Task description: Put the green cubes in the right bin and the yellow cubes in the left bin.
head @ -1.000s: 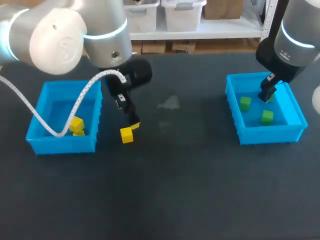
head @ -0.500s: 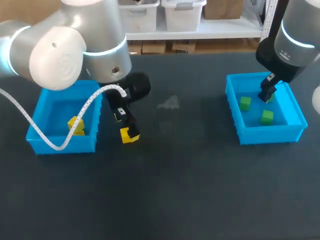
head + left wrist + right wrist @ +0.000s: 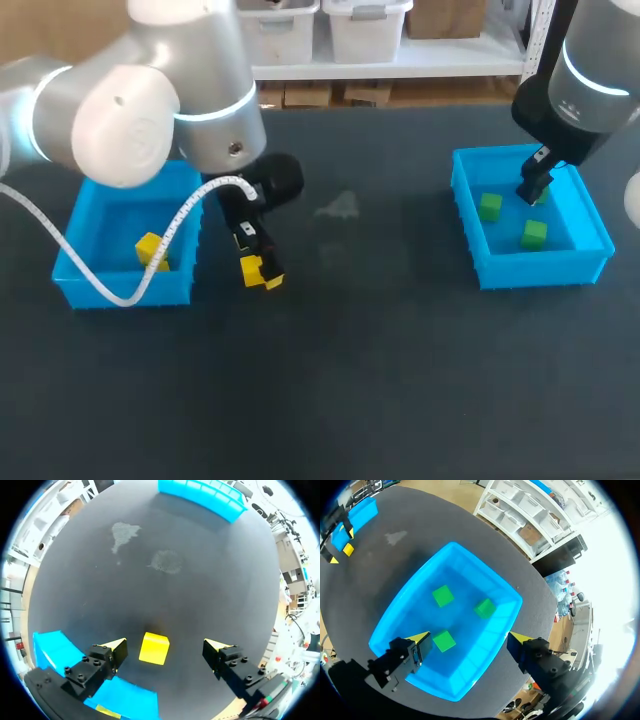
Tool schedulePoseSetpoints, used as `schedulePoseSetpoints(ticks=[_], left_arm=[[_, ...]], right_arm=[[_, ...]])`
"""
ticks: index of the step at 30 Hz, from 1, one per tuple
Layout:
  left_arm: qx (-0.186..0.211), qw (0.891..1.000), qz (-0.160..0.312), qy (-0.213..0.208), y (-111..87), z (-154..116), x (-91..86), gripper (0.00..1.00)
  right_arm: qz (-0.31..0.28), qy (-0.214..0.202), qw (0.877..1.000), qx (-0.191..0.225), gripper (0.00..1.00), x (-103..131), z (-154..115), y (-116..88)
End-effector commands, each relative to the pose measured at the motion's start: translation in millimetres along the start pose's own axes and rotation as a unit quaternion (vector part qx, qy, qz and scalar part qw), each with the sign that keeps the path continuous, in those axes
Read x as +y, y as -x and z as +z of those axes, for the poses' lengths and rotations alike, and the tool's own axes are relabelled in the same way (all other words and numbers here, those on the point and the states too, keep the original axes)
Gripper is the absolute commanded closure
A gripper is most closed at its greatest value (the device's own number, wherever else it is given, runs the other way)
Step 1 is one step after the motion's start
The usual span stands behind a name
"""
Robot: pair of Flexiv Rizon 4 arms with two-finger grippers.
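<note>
The dark tabletop point(image 3: 380, 400) carries the whole scene, with a pale smudge point(image 3: 338, 207) near its middle. The left arm point(image 3: 150, 110) looms in big from the left, a white cable point(image 3: 170, 235) hanging off it across the left bin point(image 3: 75, 285). The right arm point(image 3: 590, 70) comes in over the right bin point(image 3: 530, 272).

Down low, the left gripper point(image 3: 166, 646) sits at the tabletop just beside the left bin, its fingers spread wide. Between them lies a yellow cube point(image 3: 154, 648), with clear gaps on both sides and neither finger touching it. The right gripper point(image 3: 468, 637) hangs above the right bin, its fingers also wide apart and holding nothing.

Three green cubes point(image 3: 443, 595) lie inside the right bin, apart from one another. A yellow piece point(image 3: 150, 247) shows in the left bin, partly behind the cable.
</note>
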State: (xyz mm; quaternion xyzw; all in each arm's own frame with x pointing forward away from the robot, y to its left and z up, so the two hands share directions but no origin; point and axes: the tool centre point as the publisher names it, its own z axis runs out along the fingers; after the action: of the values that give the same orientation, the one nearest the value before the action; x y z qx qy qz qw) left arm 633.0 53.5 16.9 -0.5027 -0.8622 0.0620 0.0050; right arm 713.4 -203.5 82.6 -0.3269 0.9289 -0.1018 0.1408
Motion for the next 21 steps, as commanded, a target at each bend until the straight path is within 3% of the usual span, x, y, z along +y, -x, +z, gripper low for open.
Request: schedulePoseSetpoints(ticks=[1,21], left_arm=[[0.001,1.000,0.000,-0.005,2.6,5,4.0,0.00],[0.004,1.000,0.001,-0.004,-8.3,13,7.0,0.00]], right_arm=[[0.000,-0.001,1.000,-0.002,0.00,0,0,-1],[0.000,-0.001,1.000,-0.002,0.00,0,0,-1]])
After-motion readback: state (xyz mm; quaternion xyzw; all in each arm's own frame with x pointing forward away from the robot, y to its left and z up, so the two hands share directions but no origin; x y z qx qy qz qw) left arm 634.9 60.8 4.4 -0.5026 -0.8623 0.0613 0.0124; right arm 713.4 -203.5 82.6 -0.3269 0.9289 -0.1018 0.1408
